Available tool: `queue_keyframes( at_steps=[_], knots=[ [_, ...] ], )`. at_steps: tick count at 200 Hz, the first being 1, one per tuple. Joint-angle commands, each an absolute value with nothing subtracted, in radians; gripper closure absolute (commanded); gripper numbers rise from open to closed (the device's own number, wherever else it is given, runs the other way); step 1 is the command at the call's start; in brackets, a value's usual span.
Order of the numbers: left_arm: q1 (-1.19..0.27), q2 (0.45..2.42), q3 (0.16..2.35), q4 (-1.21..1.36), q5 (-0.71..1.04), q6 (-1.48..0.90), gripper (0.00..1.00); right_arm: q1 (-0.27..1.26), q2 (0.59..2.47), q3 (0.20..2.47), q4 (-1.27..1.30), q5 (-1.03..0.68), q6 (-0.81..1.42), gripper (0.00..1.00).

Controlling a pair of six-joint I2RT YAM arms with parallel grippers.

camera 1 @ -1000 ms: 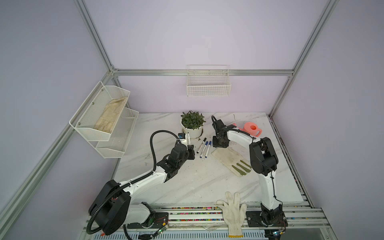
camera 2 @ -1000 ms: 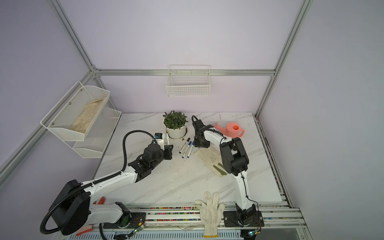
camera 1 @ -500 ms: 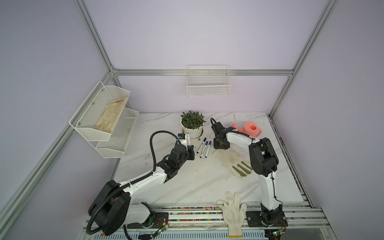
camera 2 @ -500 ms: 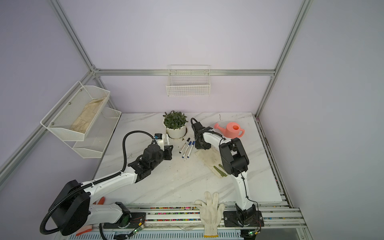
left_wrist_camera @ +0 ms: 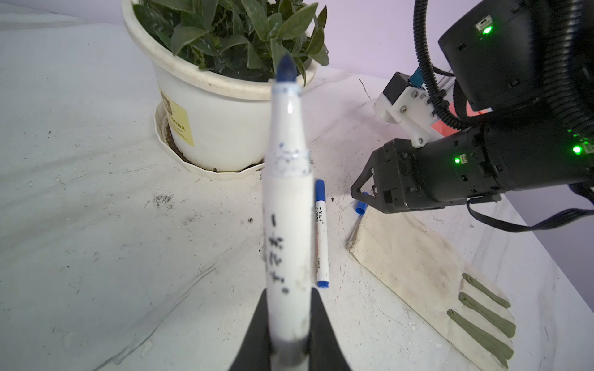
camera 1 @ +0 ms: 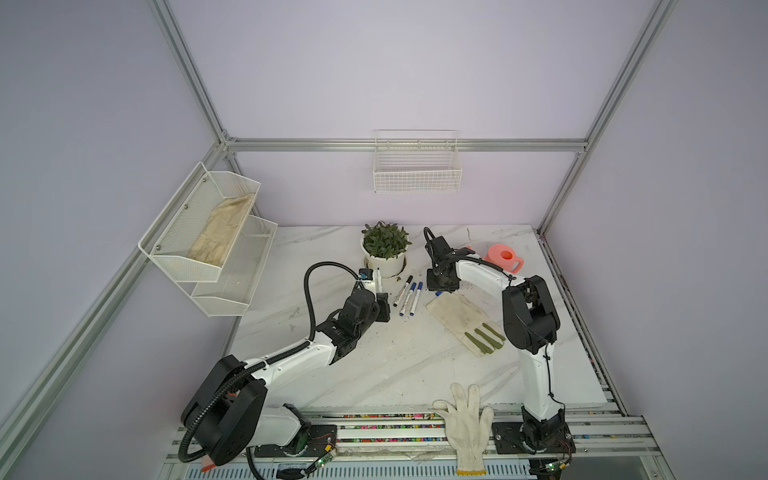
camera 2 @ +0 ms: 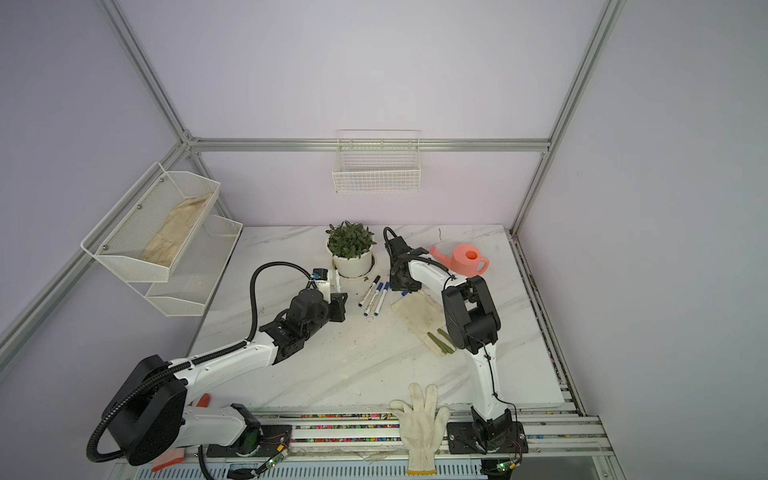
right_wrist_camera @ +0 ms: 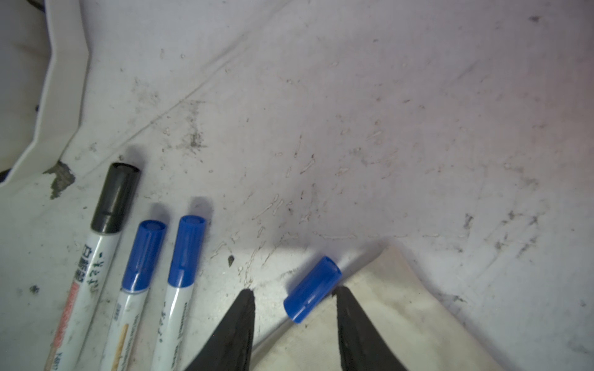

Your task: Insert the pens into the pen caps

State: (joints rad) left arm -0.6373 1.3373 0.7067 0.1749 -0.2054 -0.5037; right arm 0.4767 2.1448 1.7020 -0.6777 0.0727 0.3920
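My left gripper (left_wrist_camera: 288, 298) points sideways, tilted somewhat down, clamped on one uncapped pen (left_wrist_camera: 286, 199), its blue tip upward. My right gripper (right_wrist_camera: 294, 290) angles down, jaws apart astride the one loose blue cap (right_wrist_camera: 313, 289) at the glove (right_wrist_camera: 385, 321) edge. Three capped pens (right_wrist_camera: 138, 273) lie beside it on the table: two blue, one black.

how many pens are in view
4. Three lie side by side on the table: the black-capped pen, the middle blue-capped pen and the end blue-capped pen. The fourth, an uncapped pen, stands clamped in the left pincer. No others show.
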Motion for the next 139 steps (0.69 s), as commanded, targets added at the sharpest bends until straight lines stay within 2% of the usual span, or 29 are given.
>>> queue_keyframes(
  at_steps=[1, 139],
  knots=[
    [-0.641, 1.327, 0.727, 0.198, -0.202, -0.482, 1.00, 0.459, 2.140, 1.687, -0.689, 0.050, 0.417, 0.56],
    [-0.642, 1.325, 0.705, 0.208, -0.198, -0.509, 1.00, 0.473, 2.174, 1.620, -0.660, 0.060, 0.389, 0.67]
  ],
)
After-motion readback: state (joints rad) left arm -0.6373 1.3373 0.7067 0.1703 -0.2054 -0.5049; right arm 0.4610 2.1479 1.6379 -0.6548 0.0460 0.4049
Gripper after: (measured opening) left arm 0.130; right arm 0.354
